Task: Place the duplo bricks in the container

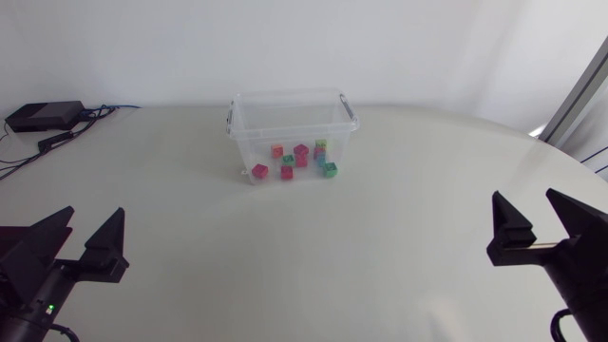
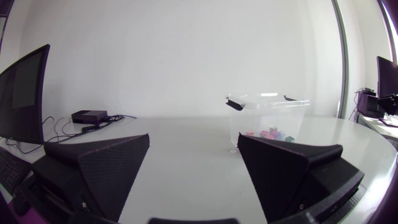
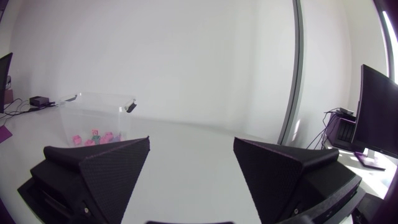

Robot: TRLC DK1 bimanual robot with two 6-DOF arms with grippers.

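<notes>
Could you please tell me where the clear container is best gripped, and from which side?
Probably the rim of the container at its right end wall, beside the handle, coming down from above with the right hand: it stands upright without a lid, so one finger can go inside, one outside.

- The left arm [image 1: 27, 285] is cut off by the picture's edge at 8 o'clock of the head view; only a short black part shows behind the left gripper [image 1: 95, 212].
- The right arm [image 1: 575, 285] is cut off in the same way at 4 o'clock, just behind the right gripper [image 1: 524, 195].
- The duplo bricks [image 1: 301, 160] lie behind the clear wall of the container [image 1: 249, 142]; they are too small to count surely.
- In both wrist views they are only small pink and green spots.
- The cables [image 1: 19, 157] of the black box [image 1: 43, 116], at 9 o'clock from the container, leave the head view.
</notes>
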